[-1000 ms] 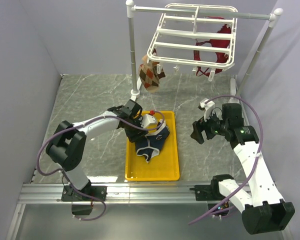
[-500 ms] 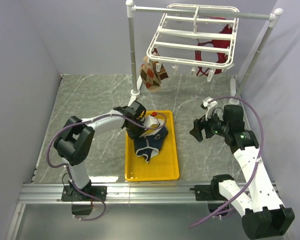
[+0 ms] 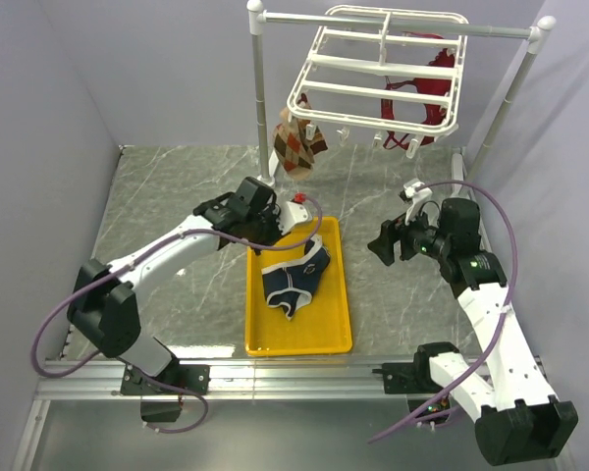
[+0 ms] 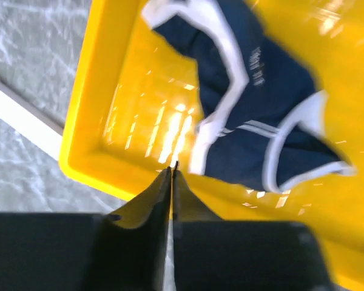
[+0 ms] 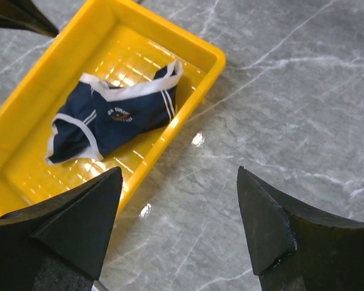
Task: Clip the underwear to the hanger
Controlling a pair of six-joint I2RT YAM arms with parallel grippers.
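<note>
The navy underwear [image 3: 296, 278] with white trim lies crumpled in the yellow tray [image 3: 334, 329]. It also shows in the left wrist view [image 4: 261, 115] and the right wrist view [image 5: 118, 118]. My left gripper [image 3: 275, 228] is shut and empty, above the tray's far left corner, short of the underwear. Its fingertips [image 4: 171, 170] meet over the tray rim [image 4: 79, 157]. My right gripper [image 3: 388, 245] is open and empty, over the bare table right of the tray [image 5: 24, 109]; in its wrist view the gripper [image 5: 179, 176] frames bare table. The white hanger [image 3: 378, 78] hangs from the pole at the back.
A dark red garment [image 3: 417, 103] hangs at the hanger's right side. A brown-and-cream argyle cloth [image 3: 293, 147] hangs from its left corner. The white pole-frame stand [image 3: 258, 98] holds the hanger. Grey walls close the marble table on the left, back and right.
My left gripper has pulled back from the underwear toward the far left and is shut on nothing. The underwear stays in the tray. The right gripper has shifted slightly farther.
</note>
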